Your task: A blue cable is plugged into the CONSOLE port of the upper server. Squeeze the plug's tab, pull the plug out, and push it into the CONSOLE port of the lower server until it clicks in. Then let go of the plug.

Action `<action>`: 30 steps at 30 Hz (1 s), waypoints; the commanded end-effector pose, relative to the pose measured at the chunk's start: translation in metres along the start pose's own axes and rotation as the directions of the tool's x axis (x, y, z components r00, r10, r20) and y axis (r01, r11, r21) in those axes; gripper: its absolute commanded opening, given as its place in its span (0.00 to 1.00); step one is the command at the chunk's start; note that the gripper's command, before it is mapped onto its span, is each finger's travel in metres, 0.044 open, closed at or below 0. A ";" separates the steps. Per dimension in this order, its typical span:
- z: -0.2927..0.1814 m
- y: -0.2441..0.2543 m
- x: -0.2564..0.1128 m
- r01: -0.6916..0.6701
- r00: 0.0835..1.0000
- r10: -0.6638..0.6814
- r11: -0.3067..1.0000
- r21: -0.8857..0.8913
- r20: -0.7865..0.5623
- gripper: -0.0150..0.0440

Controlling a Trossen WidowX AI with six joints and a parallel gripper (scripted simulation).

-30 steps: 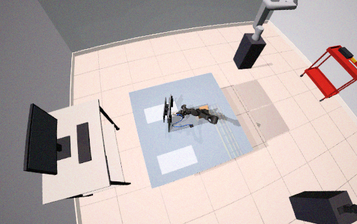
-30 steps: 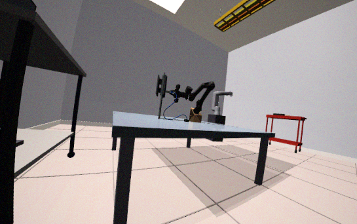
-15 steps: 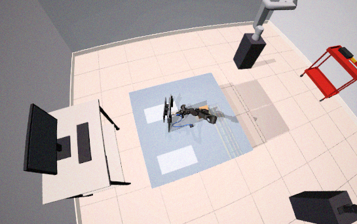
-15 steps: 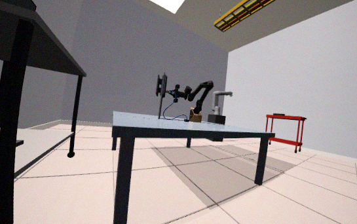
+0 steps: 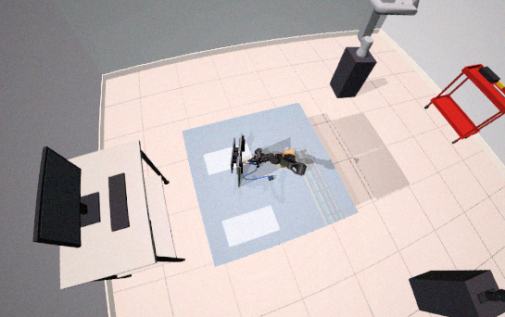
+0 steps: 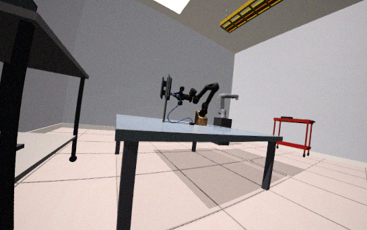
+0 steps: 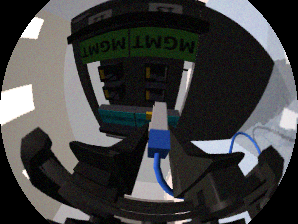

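My gripper (image 5: 249,161) (image 6: 175,95) (image 7: 157,127) is shut on the blue cable's plug. The plug (image 7: 159,142) has a blue rear and a grey front, which shows along its length and points at the server face. Its tip overlaps the teal label strip (image 7: 116,117); a gap between tip and face cannot be judged. The blue cable (image 5: 249,179) (image 6: 168,116) (image 7: 159,170) hangs from the plug in a loop. The servers (image 6: 163,88) stand upright on a dark stand. Green MGMT labels (image 7: 105,45) appear upside down above several ports (image 7: 156,73). CONSOLE lettering is not readable.
The stand rises from the blue-grey table (image 5: 202,213) (image 6: 140,122). The cable's other end runs to a small dark block (image 5: 271,177) (image 6: 191,123) on the tabletop. The arm's base sits on an orange-brown block (image 6: 201,119). A red cart (image 5: 457,118) (image 6: 293,145) stands away from the table.
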State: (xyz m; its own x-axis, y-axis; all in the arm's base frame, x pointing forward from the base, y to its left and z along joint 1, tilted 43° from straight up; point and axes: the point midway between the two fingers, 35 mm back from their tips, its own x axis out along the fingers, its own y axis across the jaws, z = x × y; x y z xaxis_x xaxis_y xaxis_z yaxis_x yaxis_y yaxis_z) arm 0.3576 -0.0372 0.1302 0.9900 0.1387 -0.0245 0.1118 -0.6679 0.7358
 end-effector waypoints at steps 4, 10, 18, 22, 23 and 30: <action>0.000 0.004 0.004 -0.011 1.000 0.011 1.000 0.001 0.002 0.25; 0.001 0.004 0.006 -0.011 1.000 0.011 1.000 0.001 0.001 0.25; 0.002 0.004 0.009 -0.011 1.000 0.011 1.000 0.001 0.001 0.25; 0.002 0.004 0.010 -0.012 1.000 0.012 1.000 0.001 0.001 0.25; 0.002 0.004 0.010 -0.012 1.000 0.012 1.000 0.001 0.001 0.25; 0.003 0.004 0.013 -0.012 1.000 0.012 1.000 0.000 0.001 0.25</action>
State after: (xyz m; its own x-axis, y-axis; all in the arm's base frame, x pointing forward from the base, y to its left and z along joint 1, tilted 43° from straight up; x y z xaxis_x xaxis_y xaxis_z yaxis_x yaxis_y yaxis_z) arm 0.3673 -0.0383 0.1292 0.9901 0.1382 -0.0244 0.1114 -0.6680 0.7358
